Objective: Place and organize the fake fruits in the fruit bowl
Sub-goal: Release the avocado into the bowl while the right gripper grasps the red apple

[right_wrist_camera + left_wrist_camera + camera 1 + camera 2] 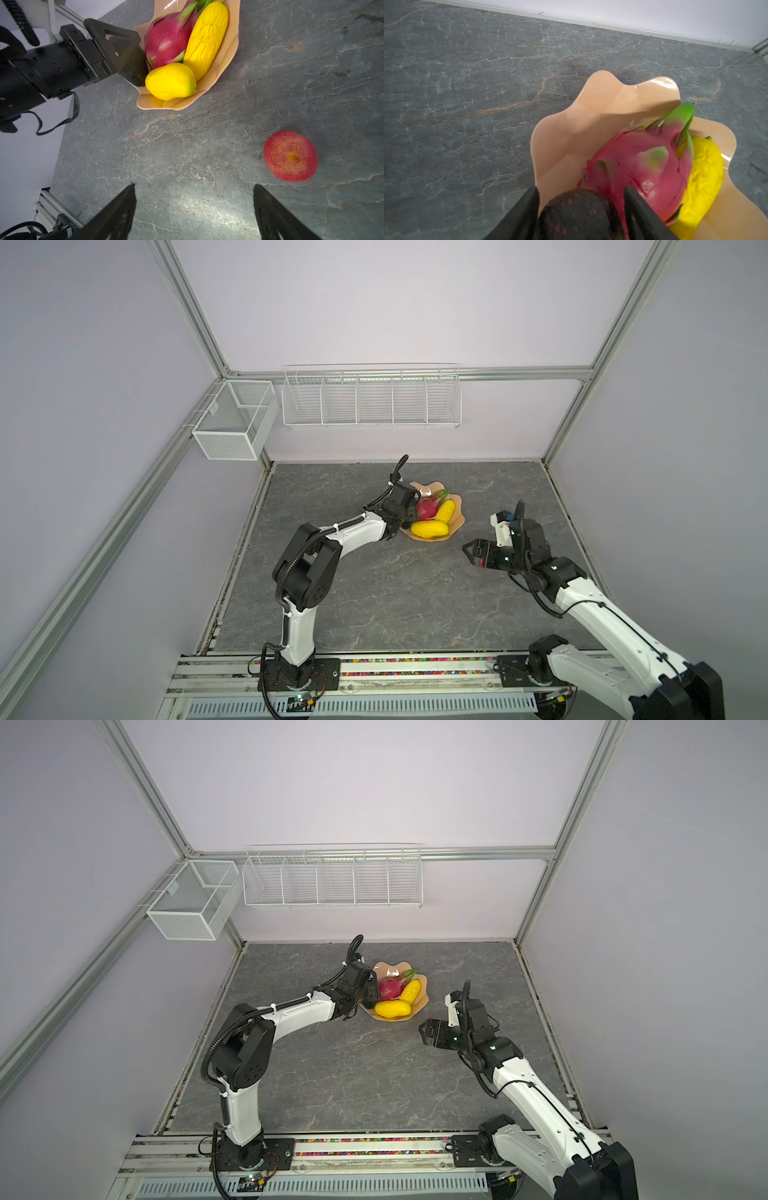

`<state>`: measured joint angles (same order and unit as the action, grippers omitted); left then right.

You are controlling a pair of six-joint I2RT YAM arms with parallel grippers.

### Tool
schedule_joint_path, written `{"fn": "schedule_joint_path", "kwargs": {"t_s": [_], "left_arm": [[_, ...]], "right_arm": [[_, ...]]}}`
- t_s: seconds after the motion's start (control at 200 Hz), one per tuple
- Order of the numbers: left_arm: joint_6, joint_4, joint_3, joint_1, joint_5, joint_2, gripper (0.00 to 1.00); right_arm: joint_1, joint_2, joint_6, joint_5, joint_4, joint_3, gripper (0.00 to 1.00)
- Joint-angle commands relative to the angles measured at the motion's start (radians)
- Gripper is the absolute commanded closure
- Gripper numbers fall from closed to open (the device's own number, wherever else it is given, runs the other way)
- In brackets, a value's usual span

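The grey marbled bench [374, 593] fills the floor of the cell, and both white-and-black arms reach in over it from the near edge. On the back wall hangs a long white wire rack [371, 400] with dividers, and a white mesh box [232, 423] hangs in the left corner.

The fruit bowl [456, 516], peach-pink with a wavy rim, stands on the bench towards the back, a little right of the middle. Inside it lies the magenta dragon fruit [427, 508], its green tip pointing to the far rim. Touching its right side is the longer yellow fruit [445, 510], and the plumper yellow fruit [430, 529] lies across the near part of the bowl, in contact with both.

The left claw [581, 187] is at the bowl's left rim. The dark, bumpy avocado [579, 216] sits between its jaws, against the dragon fruit and above the bowl's inner wall. The jaws stand about as wide as the avocado; whether they clamp it or merely flank it I cannot tell.

The right claw [467, 549] hangs low over bare bench to the right of the bowl, jaws spread wide with nothing between them. The small red apple [290, 156] lies on the bench near this claw, outside the bowl and apart from it.
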<state>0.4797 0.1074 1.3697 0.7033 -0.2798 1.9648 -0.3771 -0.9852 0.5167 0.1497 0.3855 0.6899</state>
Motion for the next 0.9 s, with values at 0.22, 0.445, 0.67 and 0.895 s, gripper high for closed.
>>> {"fn": "schedule_joint_path", "kwargs": {"t_s": [0.22, 0.445, 0.67, 0.895], "left_arm": [[-0.111, -0.077, -0.039, 0.029, -0.029, -0.132, 0.27], [-0.313, -0.097, -0.112, 0.112, -0.039, -0.302, 0.01], [-0.384, -0.004, -0.235, 0.132, 0.352, -0.483, 0.01], [-0.359, -0.031, -0.405, 0.145, 0.360, -0.654, 0.01]], "right_arm": [[0.107, -0.055, 0.052, -0.118, 0.134, -0.006, 0.10], [0.145, -0.178, 0.033, -0.133, 0.058, -0.024, 0.06], [0.147, -0.327, 0.019, -0.127, 0.005, 0.001, 0.07], [0.147, -0.429, 0.010, -0.139, -0.025, 0.035, 0.18]]}}
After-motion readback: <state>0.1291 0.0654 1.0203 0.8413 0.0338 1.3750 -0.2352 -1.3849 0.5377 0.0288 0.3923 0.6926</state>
